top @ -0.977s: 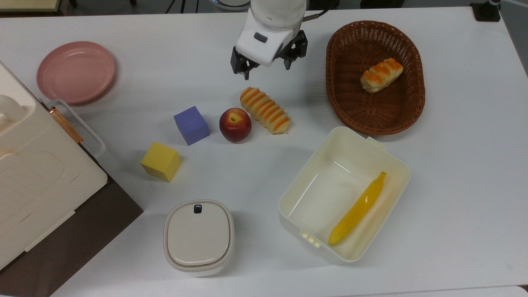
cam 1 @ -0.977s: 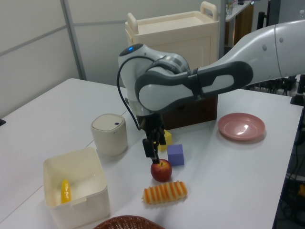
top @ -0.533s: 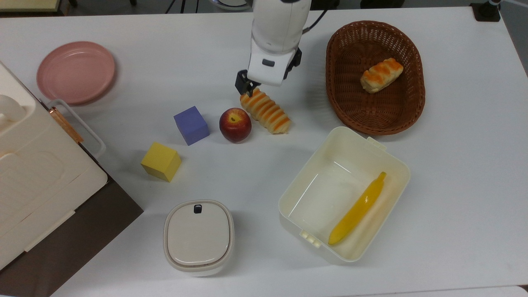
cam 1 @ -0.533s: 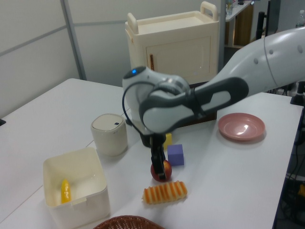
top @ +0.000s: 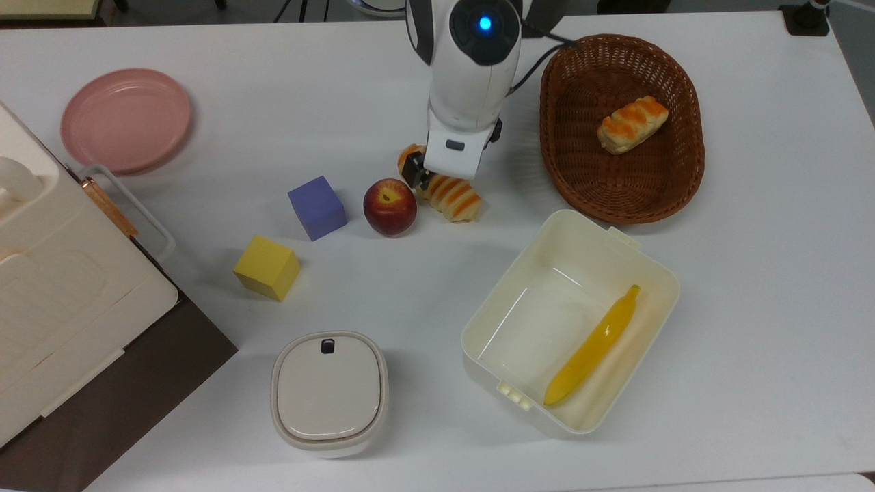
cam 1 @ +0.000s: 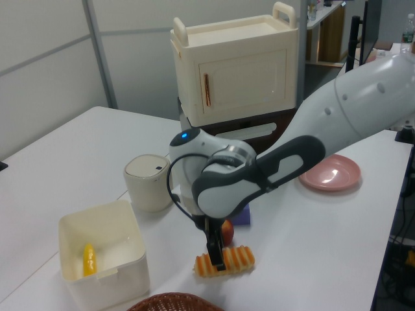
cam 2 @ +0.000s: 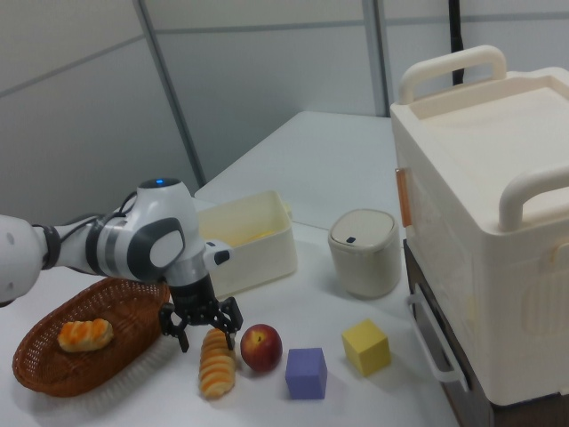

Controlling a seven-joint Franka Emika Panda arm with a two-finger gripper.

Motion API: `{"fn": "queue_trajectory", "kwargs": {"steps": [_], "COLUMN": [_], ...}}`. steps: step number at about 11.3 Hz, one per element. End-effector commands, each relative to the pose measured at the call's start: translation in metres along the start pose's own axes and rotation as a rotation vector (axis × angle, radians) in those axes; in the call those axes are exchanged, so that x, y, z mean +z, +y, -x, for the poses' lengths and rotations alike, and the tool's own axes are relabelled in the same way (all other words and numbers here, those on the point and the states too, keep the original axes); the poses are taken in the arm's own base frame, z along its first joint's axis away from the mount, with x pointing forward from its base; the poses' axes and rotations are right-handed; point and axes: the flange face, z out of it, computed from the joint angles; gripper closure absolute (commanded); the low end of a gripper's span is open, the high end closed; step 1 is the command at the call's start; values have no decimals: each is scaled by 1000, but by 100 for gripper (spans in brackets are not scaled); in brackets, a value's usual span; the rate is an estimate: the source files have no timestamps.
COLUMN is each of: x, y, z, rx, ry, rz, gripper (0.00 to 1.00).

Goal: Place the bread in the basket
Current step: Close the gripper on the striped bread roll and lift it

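Observation:
The bread (top: 459, 199), a long cream loaf with orange stripes, lies on the white table beside a red apple (top: 389, 206). My gripper (top: 441, 176) is down over the loaf's middle, open, with one finger on each side of it. In the right view the gripper (cam 2: 204, 334) straddles the far end of the bread (cam 2: 216, 369). In the left view a dark finger (cam 1: 217, 256) stands against the bread (cam 1: 233, 260). The brown wicker basket (top: 567, 137) sits to the top view's right of the loaf and holds a short orange-topped roll (top: 632, 124).
A cream plastic box (top: 656, 273) with a yellow banana (top: 595, 345) stands in front of the basket. A purple cube (top: 316, 207) and a yellow cube (top: 266, 267) lie at the top view's left of the apple. A lidded pot (top: 329, 389), a pink plate (top: 126, 119) and a large cream case (top: 55, 287) are further off.
The gripper has come down over the loaf, its fingers now on both sides of the bread. The bread has not moved.

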Motion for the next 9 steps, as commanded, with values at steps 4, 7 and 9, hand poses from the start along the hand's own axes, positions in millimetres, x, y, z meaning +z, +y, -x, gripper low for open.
{"fn": "queue_trajectory", "kwargs": {"steps": [4, 7, 9], "x": [31, 27, 6], "y": [3, 3, 5], "z": [-13, -13, -6], "rx": [-21, -20, -14], "ry": [25, 28, 31], "rz": [10, 13, 11], "gripper": [0, 51, 51]}}
